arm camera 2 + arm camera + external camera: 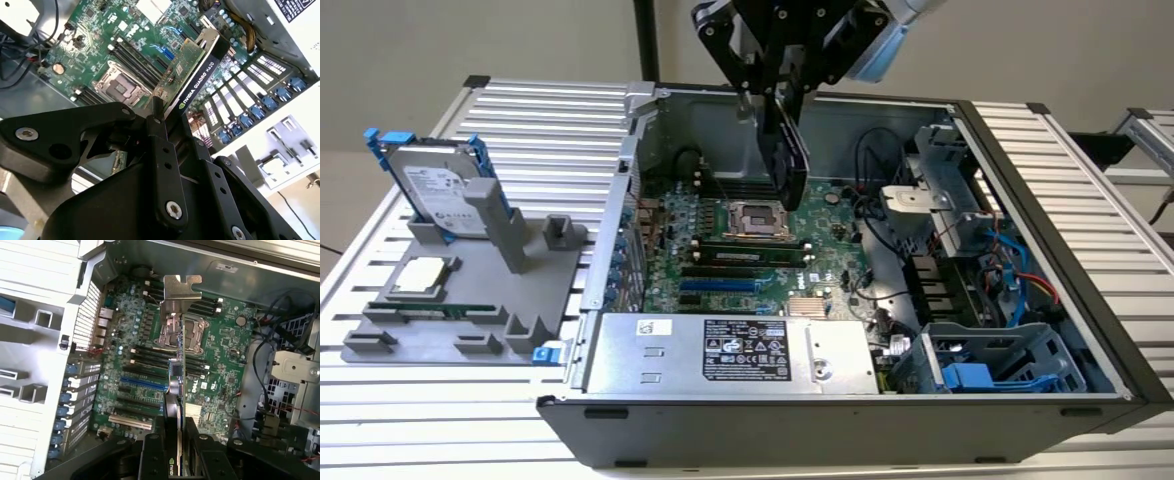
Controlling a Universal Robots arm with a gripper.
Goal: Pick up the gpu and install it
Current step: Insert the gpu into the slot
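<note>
Tool clamped on gpu; the card hangs straight below the tool over the motherboard inside the case, not seated. Long axis runs across the tool, roughly parallel to the board, with the silver bracket at one end. Judgement: keep the grip firm and the card square, move slowly, and stay clear of the cables beside it

1 gpu between 2 fingers; 1 computer case below them; 1 hard drive, 1 CPU, 1 RAM stick.
</note>
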